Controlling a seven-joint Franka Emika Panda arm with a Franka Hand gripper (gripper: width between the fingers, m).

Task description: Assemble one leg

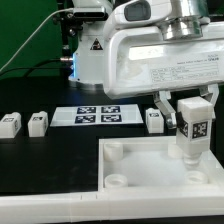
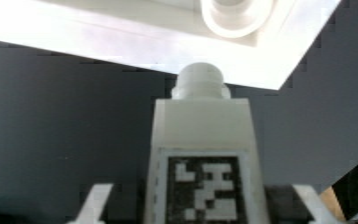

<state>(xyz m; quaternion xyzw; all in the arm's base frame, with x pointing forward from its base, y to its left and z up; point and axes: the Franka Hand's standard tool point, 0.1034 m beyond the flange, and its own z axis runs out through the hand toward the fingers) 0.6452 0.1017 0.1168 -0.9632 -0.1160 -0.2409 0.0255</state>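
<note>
Holding leg (image 1: 192, 130) upright, claw (image 1: 191, 112) clamped on tagged body. Long axis vertical, peg end down over panel (image 1: 130, 165). Wrist view: corner socket (image 2: 238, 12) beyond peg tip, slightly off-axis, not yet seated.

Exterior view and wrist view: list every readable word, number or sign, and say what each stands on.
No wording can be quoted.
Printed lines on the arm's white housing: too blurred to read.
Triangle sign on the white unit behind: symbol too small to read.
Square marker tags on the leg and the marker board: patterns only, no letters.
</note>
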